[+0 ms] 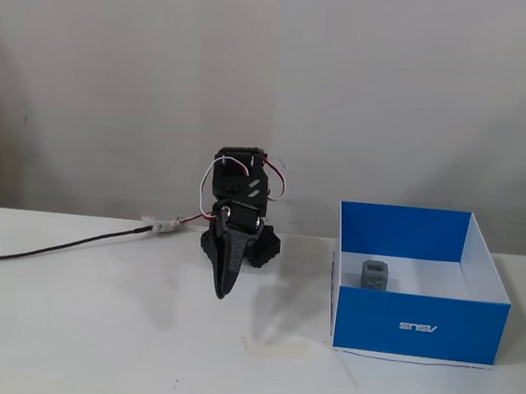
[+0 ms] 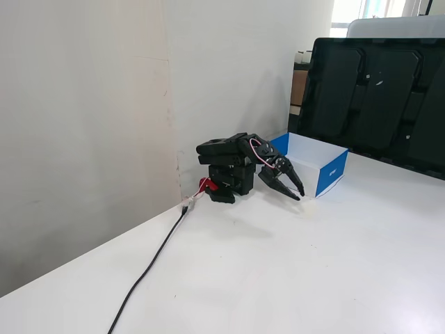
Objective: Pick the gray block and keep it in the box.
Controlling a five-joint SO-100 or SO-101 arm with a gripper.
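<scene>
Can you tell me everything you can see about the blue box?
The box is blue outside and white inside, looks like cardboard, and has no lid. A small white logo sits on the side facing one fixed view, where it reads upside down. It stands flat on the white table, to the right of the arm there. The gray block rests on its white floor near the back-left. The gripper is outside, not touching it.

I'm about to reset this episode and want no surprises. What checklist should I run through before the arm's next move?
1. Gray block inside the box: ok.
2. Block upright on the box floor: cannot tell.
3. Gripper empty: ok, nothing between the jaws.
4. Gripper clear of the box: ok, a gap shows in one fixed view.
5. Cable away from the box: ok, it trails off to the other side.
6. Arm folded low by its base: ok.
</scene>
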